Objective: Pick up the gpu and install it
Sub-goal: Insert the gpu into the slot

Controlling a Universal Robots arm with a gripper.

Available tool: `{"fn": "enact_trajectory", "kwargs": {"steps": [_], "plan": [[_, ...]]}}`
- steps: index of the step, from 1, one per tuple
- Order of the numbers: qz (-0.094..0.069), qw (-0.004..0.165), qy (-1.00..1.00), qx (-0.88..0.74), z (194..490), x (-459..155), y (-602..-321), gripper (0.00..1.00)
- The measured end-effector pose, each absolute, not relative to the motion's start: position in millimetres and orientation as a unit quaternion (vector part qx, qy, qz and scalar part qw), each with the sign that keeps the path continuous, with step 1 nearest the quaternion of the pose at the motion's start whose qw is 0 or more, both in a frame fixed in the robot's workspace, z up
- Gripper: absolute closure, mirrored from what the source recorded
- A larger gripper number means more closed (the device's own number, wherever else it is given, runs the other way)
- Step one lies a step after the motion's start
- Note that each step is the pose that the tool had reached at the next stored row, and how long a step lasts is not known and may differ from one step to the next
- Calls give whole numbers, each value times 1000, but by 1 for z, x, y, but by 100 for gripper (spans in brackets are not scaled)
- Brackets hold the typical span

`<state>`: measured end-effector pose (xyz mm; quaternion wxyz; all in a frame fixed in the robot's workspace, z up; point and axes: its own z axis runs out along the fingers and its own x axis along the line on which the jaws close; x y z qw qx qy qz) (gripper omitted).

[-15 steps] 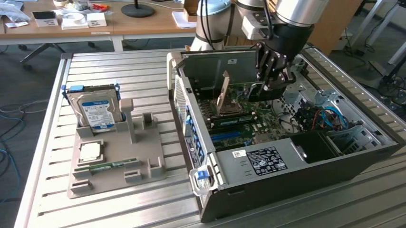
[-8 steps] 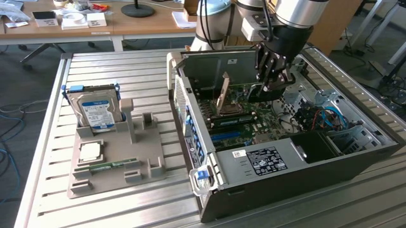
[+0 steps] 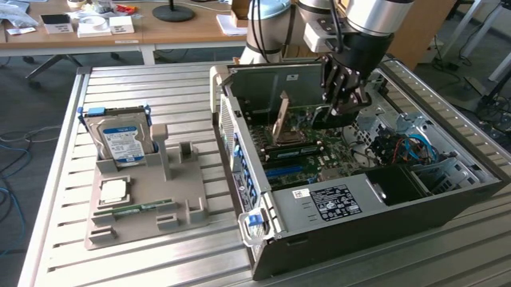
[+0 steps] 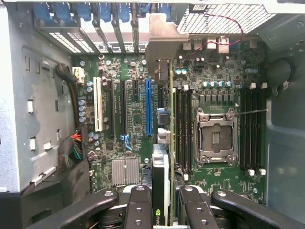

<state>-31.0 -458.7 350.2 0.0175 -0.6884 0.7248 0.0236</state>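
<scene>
Slatted metal table [image 3: 160, 89] in office; pincer [image 4: 166, 206] grips gpu [image 4: 162, 167] upright over motherboard [image 4: 135, 121] inside open computer case [image 3: 359, 233].

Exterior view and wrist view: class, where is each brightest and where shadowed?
Exterior view: daylight glares off the slatted table; the case is shaded inside. Wrist view: the motherboard is evenly lit, the vent grille washes out, the gripper holding the gpu sits dark.

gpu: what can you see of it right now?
The gpu is a thin card, edge-on, upright inside the case, over the motherboard beside the memory slots. Dark label with green logo at the near end, metal bracket at the far end; tan face in the exterior view. The gripper clamps it in its jaws. Whether seated: cannot tell.
</scene>
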Motion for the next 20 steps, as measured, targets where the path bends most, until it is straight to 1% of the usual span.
{"fn": "enact_trajectory", "kwargs": {"steps": [7, 20], "plan": [[24, 17, 724, -689, 343, -33, -459, 73], [24, 17, 724, -690, 339, -37, -459, 73]]}}
